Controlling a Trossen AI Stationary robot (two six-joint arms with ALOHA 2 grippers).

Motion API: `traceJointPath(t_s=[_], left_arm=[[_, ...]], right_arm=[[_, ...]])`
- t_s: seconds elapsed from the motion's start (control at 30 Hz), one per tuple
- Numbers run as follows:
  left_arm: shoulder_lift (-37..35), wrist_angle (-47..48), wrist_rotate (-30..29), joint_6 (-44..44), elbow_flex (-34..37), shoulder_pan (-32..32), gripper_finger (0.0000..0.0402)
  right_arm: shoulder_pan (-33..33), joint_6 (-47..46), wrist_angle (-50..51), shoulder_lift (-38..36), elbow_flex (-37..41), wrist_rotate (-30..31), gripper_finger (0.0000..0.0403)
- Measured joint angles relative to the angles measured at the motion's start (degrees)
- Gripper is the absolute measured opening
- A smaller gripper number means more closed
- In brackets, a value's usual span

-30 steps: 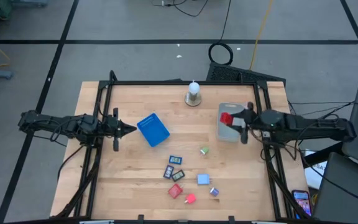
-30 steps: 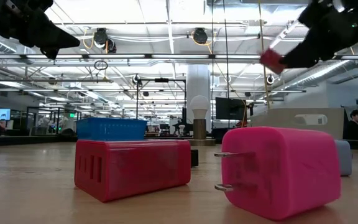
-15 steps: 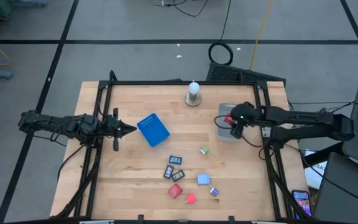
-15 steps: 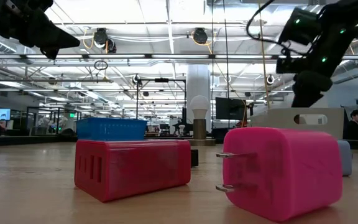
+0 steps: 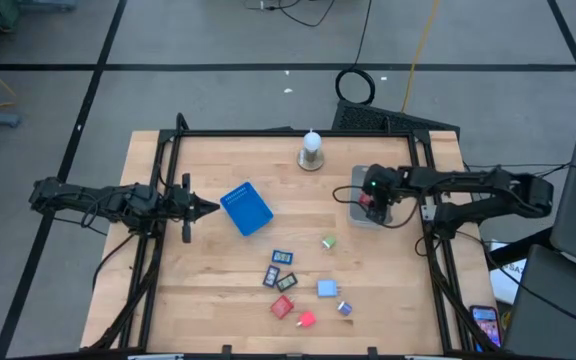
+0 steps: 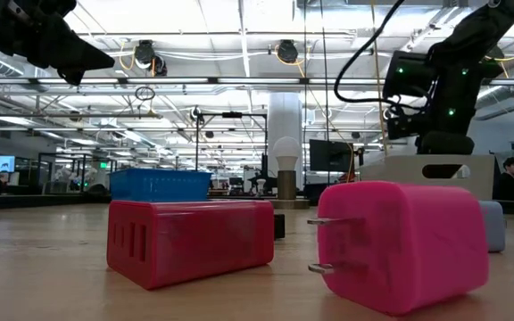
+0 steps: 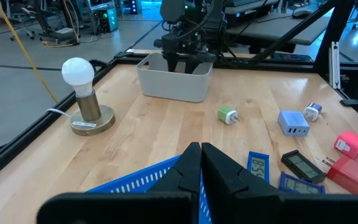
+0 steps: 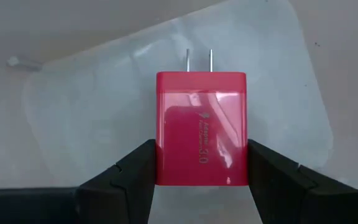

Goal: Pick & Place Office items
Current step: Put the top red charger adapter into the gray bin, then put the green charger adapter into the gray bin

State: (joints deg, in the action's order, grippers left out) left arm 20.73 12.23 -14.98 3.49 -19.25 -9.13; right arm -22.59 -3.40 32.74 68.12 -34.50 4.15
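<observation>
My right gripper [image 5: 372, 200] points down into the grey bin [image 5: 359, 216] at the table's right side, shut on a red plug-in charger [image 8: 201, 127]. In the low view it reaches below the bin's rim [image 6: 435, 160]. My left gripper [image 7: 200, 149] waits shut at the table's left edge, just short of the blue basket [image 5: 246, 208]. The other small items lie flat on the near middle of the table: a green one [image 5: 329, 241], a light blue one [image 5: 326, 289], a pink one [image 5: 306, 319], a red one [image 5: 283, 306] and dark ones [image 5: 282, 257]. My right gripper pinches the red charger between its two fingers [image 8: 135, 171], one on each side face [image 8: 160, 162], at the end away from the prongs [image 8: 199, 60]. The fingers come from above, pointing down. The charger hangs over the bin's floor [image 8: 92, 112]; whether it touches the floor, I cannot tell.
A white bulb on a round base [image 5: 311, 150] stands at the far edge. A black frame [image 5: 288, 131] runs around the table. In the low view a red charger [image 6: 190, 241] and a pink one [image 6: 404, 245] lie close in front. Bare wood lies between basket and bin.
My right gripper has tipped from level to pointing down and has come down into the grey bin, shifting slightly toward the table's right. It has stayed shut on the red charger, which has gone from above the rim to inside the bin.
</observation>
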Motion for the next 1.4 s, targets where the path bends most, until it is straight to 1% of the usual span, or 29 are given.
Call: traceJointPath(t_s=[0.03,0.07,0.2,0.3,0.4,0.53,0.67,0.77,0.87,0.93,1.07,1.17,1.27,1.33,1.4], left_arm=[[0.0,0.0,0.0,0.0,0.0,0.0,0.0017],[0.0,0.0,0.0,0.0,0.0,0.0,0.0017],[0.0,0.0,0.0,0.0,0.0,0.0,0.0017],[0.0,0.0,0.0,0.0,0.0,0.0,0.0017],[0.0,0.0,0.0,0.0,0.0,0.0,0.0017],[0.0,0.0,0.1,0.0,0.0,0.0,0.0017],[0.0,0.0,0.1,-0.3,0.0,0.0,0.0017],[0.0,0.2,0.2,-0.5,0.0,0.0,0.0017],[0.0,0.2,0.1,-0.8,0.0,0.0,0.0017],[0.0,0.2,0.1,-0.8,0.0,0.0,0.0017],[0.0,0.4,0.0,-1.1,0.0,0.0,0.0017],[0.0,1.5,-0.1,-2.1,0.0,0.0,0.0017],[0.0,1.8,-0.6,-2.3,0.0,0.0,0.0017],[0.0,1.8,-0.7,-2.3,0.0,0.0,0.0017],[0.0,1.8,-0.7,-2.3,0.0,0.0,0.0017]], right_arm=[[0.0,0.0,0.0,0.0,0.0,0.0,0.0203],[0.0,0.0,-0.1,0.0,0.0,0.0,0.0214],[0.0,-0.1,0.0,-1.1,0.1,0.2,0.0287],[0.0,-0.2,0.1,-2.9,0.1,0.2,0.0325],[0.0,-0.3,0.3,-6.7,0.1,0.1,0.0339],[0.0,-0.3,0.1,-15.0,0.1,-0.9,0.0332],[0.3,0.0,-3.1,-25.0,0.1,-6.1,0.0309],[2.1,0.0,-10.2,-31.9,1.8,-8.9,0.0284],[4.1,1.0,-17.5,-37.2,4.2,-8.9,0.0246],[5.1,2.1,-22.3,-39.8,6.1,-8.8,0.0212],[6.3,4.2,-30.4,-43.2,10.5,-8.8,0.0128],[6.9,6.4,-34.5,-44.1,14.4,-8.9,0.0067],[7.5,8.9,-40.6,-44.5,19.3,-8.9,0.0017],[7.8,9.6,-47.6,-44.6,23.2,-9.0,0.0005],[7.7,10.0,-54.2,-44.6,26.8,-9.0,0.0012]])
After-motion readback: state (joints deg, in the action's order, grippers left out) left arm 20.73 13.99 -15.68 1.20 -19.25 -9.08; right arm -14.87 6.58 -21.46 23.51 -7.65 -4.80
